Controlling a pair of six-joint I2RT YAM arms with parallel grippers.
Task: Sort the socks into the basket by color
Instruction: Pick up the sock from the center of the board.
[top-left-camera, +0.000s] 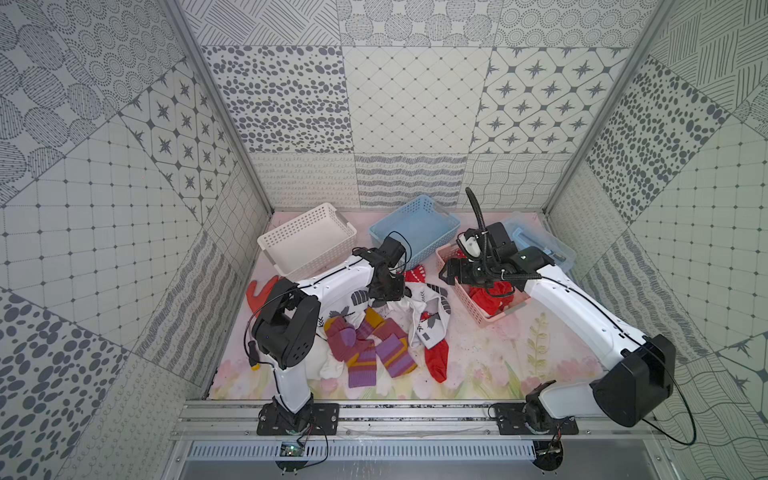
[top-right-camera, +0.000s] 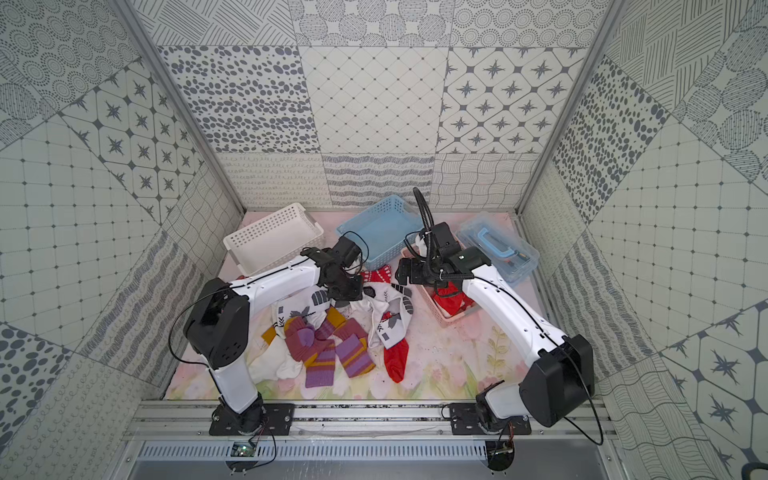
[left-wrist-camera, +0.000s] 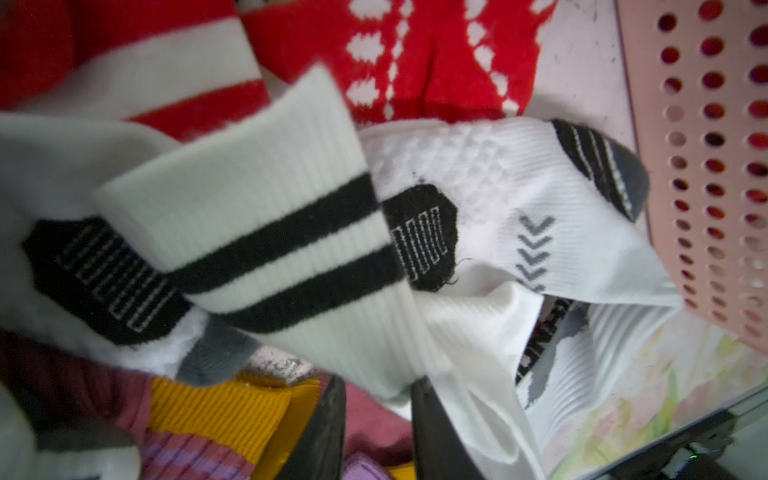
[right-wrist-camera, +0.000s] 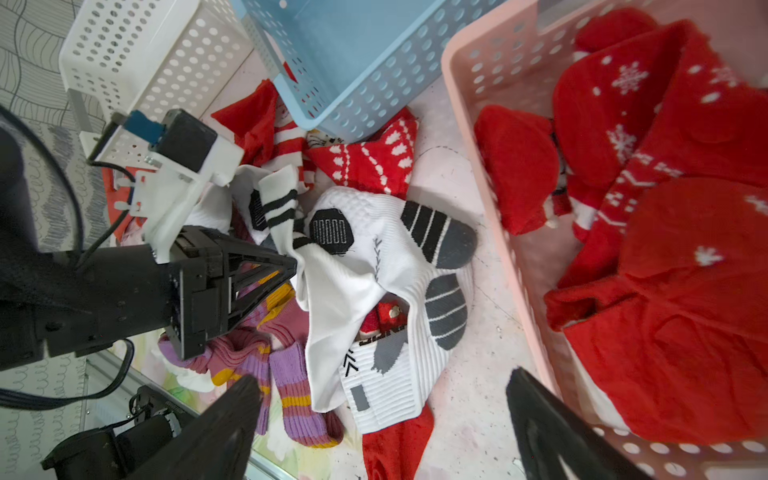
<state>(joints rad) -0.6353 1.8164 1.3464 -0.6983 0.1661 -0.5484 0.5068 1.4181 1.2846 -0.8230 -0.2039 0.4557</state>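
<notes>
The left pincer (right-wrist-camera: 291, 262) is clamped on a white black-striped sock (right-wrist-camera: 279, 208) atop the loose socks (right-wrist-camera: 365, 270) heaped on the desk (right-wrist-camera: 469, 374) just beside the pink basket (right-wrist-camera: 498, 54). The right pincer (right-wrist-camera: 382, 378) hangs empty over that basket's edge, jaws wide apart; red socks (right-wrist-camera: 665, 291) lie inside it.

Red socks (right-wrist-camera: 685, 291) in the pink basket (right-wrist-camera: 498, 54); white socks (right-wrist-camera: 374, 257), purple socks (right-wrist-camera: 295, 399) tangled loose beside it
</notes>
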